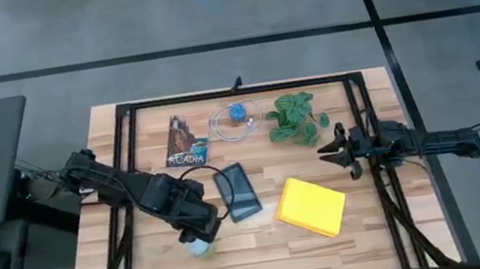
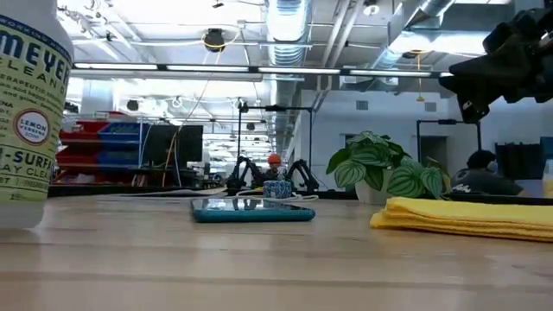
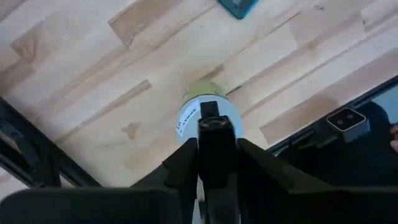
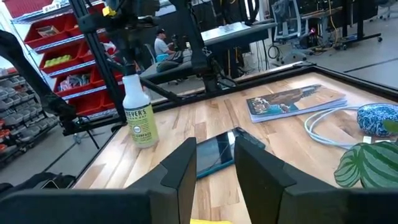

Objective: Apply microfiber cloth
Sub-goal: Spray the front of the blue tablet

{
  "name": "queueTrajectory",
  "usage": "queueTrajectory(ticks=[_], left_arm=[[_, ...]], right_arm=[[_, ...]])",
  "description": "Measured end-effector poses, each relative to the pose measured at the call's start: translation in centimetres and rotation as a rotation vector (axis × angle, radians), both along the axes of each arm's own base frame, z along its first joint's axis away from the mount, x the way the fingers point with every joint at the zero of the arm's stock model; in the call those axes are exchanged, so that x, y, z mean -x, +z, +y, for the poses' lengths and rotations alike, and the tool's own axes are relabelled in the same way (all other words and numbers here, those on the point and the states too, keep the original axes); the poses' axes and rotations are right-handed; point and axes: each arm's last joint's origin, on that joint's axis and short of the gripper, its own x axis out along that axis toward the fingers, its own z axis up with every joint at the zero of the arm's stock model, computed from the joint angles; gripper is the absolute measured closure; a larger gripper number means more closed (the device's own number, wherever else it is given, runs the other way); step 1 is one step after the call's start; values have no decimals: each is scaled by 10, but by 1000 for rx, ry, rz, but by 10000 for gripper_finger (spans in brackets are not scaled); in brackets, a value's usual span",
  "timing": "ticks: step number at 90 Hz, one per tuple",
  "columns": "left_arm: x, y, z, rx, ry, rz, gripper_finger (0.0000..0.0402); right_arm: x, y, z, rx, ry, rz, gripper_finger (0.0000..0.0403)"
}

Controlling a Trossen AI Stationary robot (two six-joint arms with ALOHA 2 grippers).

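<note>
The cloth [image 1: 311, 207] lies flat on the desk [image 1: 374, 238], right of the tablet [image 1: 237, 192]; the right hand [image 1: 338, 152] hovers released beyond it; the left hand [image 1: 200, 239] grasps the bottle [image 1: 199, 246].

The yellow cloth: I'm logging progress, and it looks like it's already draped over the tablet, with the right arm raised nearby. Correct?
Not draped. The high view shows the yellow cloth lying folded on the table beside the tablet, apart from it. The right arm's end effector is indeed raised nearby.
</note>
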Motion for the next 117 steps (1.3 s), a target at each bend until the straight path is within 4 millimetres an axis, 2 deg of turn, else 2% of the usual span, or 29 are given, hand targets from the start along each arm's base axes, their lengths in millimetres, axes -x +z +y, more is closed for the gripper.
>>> queueTrajectory(ticks=[23,51,65,94,117], left_arm=[[-1,1,-5,16,-25,-36,302],[0,2,-8,24,-41,-47,216],[2,5,-7,28,-70,-34,201],[6,6,-15,110,-64,7,209],[7,6,-17,128,-95,14,304]], right_arm=[[0,0,0,0,0,0,305],[0,0,0,0,0,0,305],[0,0,0,0,0,0,305],[0,0,0,0,0,0,305],[0,0,0,0,0,0,305]])
